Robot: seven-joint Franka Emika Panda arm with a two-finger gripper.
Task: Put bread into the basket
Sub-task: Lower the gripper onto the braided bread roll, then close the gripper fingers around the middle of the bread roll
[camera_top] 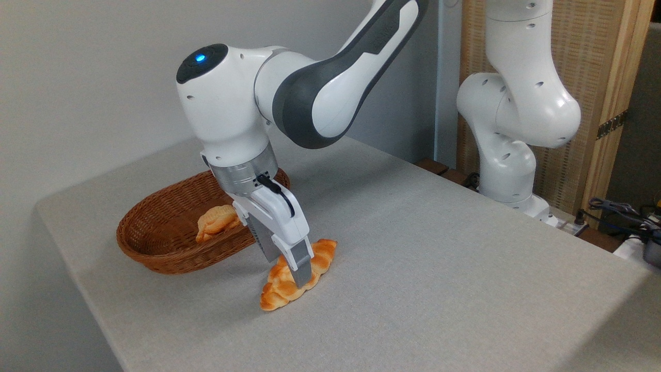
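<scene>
Camera footage suggested one risk: the bread (294,279), if pinched only at its middle by the gripper (302,276), could be tipped or slipped free once raised, its long ends being unsupported. It was seen lying on the table (439,268), just right of the basket (155,248), directly beneath the hand, whose fingers were open around it.

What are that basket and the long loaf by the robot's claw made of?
The basket looks like woven reddish-brown cane: visible strands and a thicker rim. The bread is glossy golden-brown, with knobbly braided segments; that shine hints at a plastic replica, but I cannot be sure.
</scene>
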